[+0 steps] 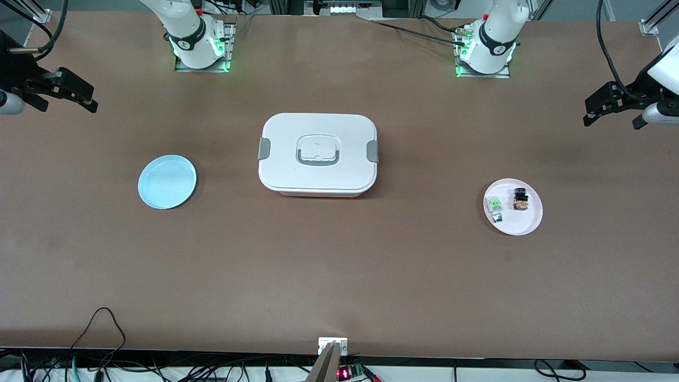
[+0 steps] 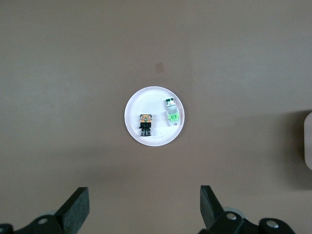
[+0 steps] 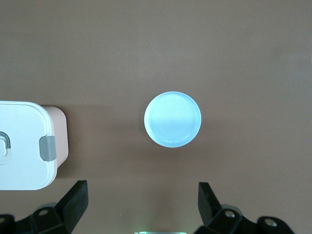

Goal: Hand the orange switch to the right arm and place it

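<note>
My table [image 1: 339, 276] is a flat brown sheet with cables trailing along the edge nearest the front camera and my two bases bolted at the top of that view. The landmark is the white lunch box [image 1: 318, 154] with its lid on and grey side latches, sitting mid-table. Toward my right arm's end from the box lies a light blue plate [image 1: 167, 181], bare. Toward my left arm's end from the box, and a little nearer the front camera, lies a white plate [image 1: 525, 225]. On it rests the orange switch [image 1: 520, 199], with a green-and-silver component [image 1: 495, 208] just beside it, on the side toward the box; the two do not touch.

Wide stretches of bare tabletop separate the box from both plates and from every table edge.

My left gripper [image 2: 145, 212] hangs high over the white plate, fingers spread wide and holding nothing. My right gripper [image 3: 143, 209] hangs high over the blue plate, likewise spread and empty. Both arms wait at the table's ends, well apart from the box.
</note>
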You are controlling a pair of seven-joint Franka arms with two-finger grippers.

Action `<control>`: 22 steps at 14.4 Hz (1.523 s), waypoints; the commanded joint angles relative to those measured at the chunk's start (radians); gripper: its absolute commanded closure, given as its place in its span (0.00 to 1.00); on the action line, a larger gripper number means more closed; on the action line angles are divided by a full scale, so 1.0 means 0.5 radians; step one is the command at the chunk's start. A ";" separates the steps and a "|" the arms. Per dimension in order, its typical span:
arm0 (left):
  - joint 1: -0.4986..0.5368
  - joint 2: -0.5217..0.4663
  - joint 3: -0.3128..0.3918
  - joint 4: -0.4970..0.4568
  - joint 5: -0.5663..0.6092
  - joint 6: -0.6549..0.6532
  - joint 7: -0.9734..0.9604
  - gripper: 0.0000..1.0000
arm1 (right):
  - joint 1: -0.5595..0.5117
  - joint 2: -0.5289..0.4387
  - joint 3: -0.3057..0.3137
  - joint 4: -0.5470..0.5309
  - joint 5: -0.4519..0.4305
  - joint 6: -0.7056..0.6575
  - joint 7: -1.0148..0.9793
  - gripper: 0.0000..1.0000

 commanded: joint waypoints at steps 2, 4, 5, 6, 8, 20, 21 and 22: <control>-0.001 0.031 -0.005 0.075 0.031 -0.084 -0.026 0.00 | -0.017 0.010 0.011 0.040 -0.022 -0.032 -0.033 0.00; -0.001 0.053 -0.005 0.097 0.031 -0.084 -0.026 0.00 | -0.017 0.010 0.011 0.040 -0.019 -0.032 -0.033 0.00; -0.004 0.053 -0.005 0.097 0.031 -0.088 -0.029 0.00 | -0.020 0.010 0.011 0.037 -0.019 -0.032 -0.033 0.00; -0.004 0.053 -0.005 0.097 0.031 -0.088 -0.026 0.00 | -0.020 0.010 0.011 0.037 -0.019 -0.032 -0.033 0.00; -0.004 0.053 -0.005 0.097 0.031 -0.088 -0.026 0.00 | -0.020 0.013 0.011 0.034 -0.019 -0.035 -0.030 0.00; -0.007 0.062 -0.005 0.115 0.028 -0.081 0.001 0.00 | -0.020 0.016 0.011 0.028 -0.019 -0.035 -0.027 0.00; -0.010 0.098 -0.005 0.125 0.031 -0.084 0.005 0.00 | -0.020 0.013 0.011 0.031 -0.019 -0.035 -0.027 0.00; -0.010 0.120 -0.008 0.131 0.037 -0.081 0.005 0.00 | -0.020 0.013 0.011 0.031 -0.019 -0.035 -0.027 0.00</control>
